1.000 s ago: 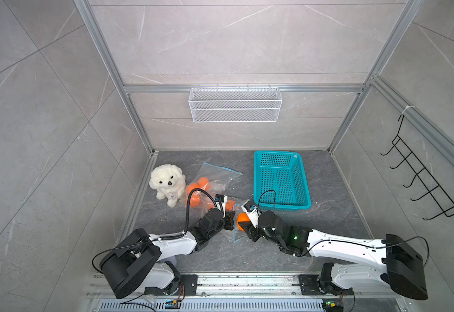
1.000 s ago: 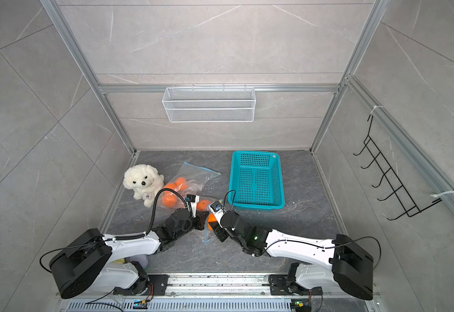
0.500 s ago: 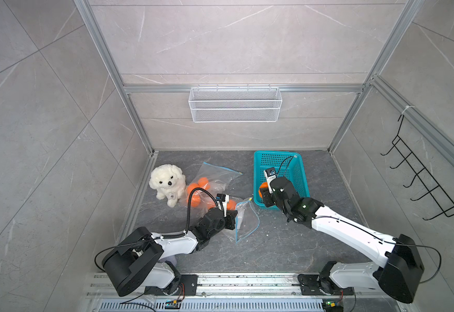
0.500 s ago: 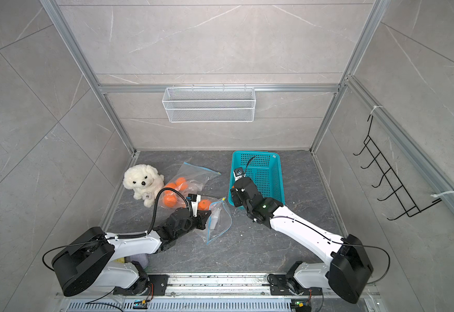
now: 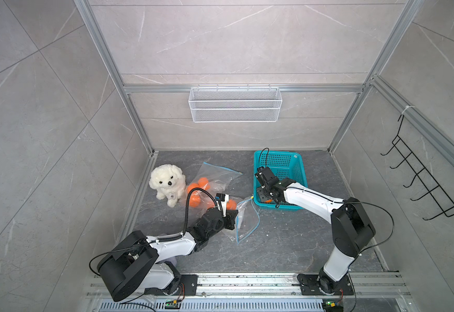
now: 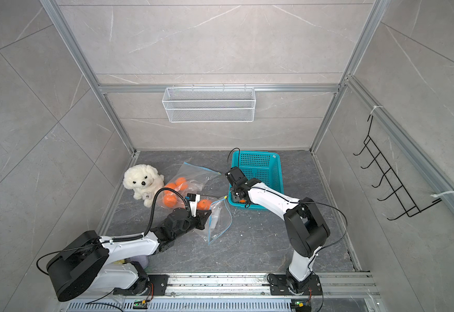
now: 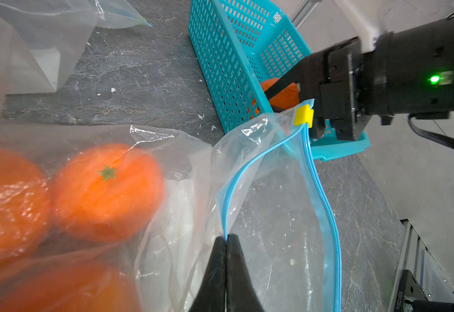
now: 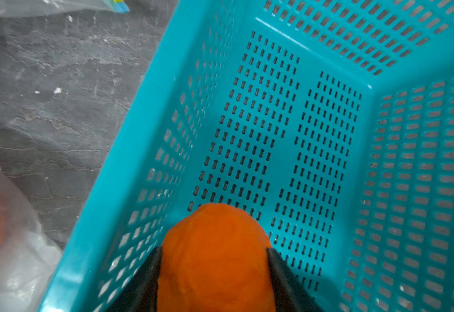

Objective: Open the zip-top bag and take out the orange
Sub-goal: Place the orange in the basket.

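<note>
Over the last second the right arm has swung away from the bag's mouth to the teal perforated plastic basket (image 5: 276,153). The left arm has barely shifted. The right gripper (image 8: 214,252) now hangs inside the basket's near end, its jaws about half spread and clamped on the round orange fruit (image 8: 215,229). Whether the fruit touches the basket floor I cannot tell.

The clear zip-top bag with the blue zip track (image 7: 274,216) lies open just off the basket's near corner. The left gripper (image 7: 226,237) is pinched tight on one zip edge. The small yellow slider (image 7: 303,115) sits at the end nearest the basket.

The bag is open and the orange is out, so the step in hand looks like setting it down. That calls for a short descent, jaws spread enough to free the fruit, then a straight lift clear of the walls. The fruit may roll.

Grey tiled walls in an aluminium frame enclose a dark stone-look floor (image 5: 288,243). A white wire shelf (image 5: 234,108) hangs on the wall beyond the basket. A black wire hook rack (image 5: 423,183) is on the wall to the basket's right. A second clear bag of oranges (image 5: 212,178) and a white plush dog (image 5: 167,183) lie to its left.
</note>
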### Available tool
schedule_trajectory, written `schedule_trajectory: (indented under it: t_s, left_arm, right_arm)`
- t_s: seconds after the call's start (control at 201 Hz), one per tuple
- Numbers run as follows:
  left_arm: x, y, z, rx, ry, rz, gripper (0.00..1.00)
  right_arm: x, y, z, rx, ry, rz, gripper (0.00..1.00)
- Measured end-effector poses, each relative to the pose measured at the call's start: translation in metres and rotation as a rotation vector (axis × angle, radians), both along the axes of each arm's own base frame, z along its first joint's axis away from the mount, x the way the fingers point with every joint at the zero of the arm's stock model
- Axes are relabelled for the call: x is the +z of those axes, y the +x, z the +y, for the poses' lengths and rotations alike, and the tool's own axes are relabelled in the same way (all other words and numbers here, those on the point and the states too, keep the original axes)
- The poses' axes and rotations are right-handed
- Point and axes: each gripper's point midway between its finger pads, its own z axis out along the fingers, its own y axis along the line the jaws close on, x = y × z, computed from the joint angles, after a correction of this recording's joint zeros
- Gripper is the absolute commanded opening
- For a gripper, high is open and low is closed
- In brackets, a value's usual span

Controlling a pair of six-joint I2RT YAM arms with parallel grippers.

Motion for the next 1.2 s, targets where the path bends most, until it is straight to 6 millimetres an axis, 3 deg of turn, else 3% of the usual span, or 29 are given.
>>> schedule_trajectory:
  t_s: [0.199,0.299,0.562,0.796,1.085,1.205]
  left_arm:
    - [0.002,-0.003,0.002,-0.003,-0.007,-0.005,0.0]
    - [0.002,-0.003,0.002,-0.005,-0.007,-0.004,0.0]
    - [0.002,-0.005,0.0,-0.019,-0.014,-0.001,0.0]
    - [0.002,-0.005,0.0,-0.02,-0.014,-0.001,0.0]
    - [0.002,-0.005,0.0,-0.019,-0.014,-0.001,0.0]
    - [0.002,-0.005,0.0,-0.019,-0.013,-0.001,0.0]
  right_arm:
    - [-0.028,0.005,-0.006,-0.014,0.011,0.087,0.46]
    - [-0.027,0.008,-0.004,-0.015,0.034,0.089,0.59]
    - [-0.027,0.009,-0.004,-0.016,0.048,0.093,0.73]
    - [-0.023,0.008,-0.003,-0.014,0.059,0.089,0.77]
    - [0.008,0.004,-0.007,-0.014,0.099,0.011,0.77]
    - [0.011,0.005,-0.008,-0.017,0.101,-0.005,0.75]
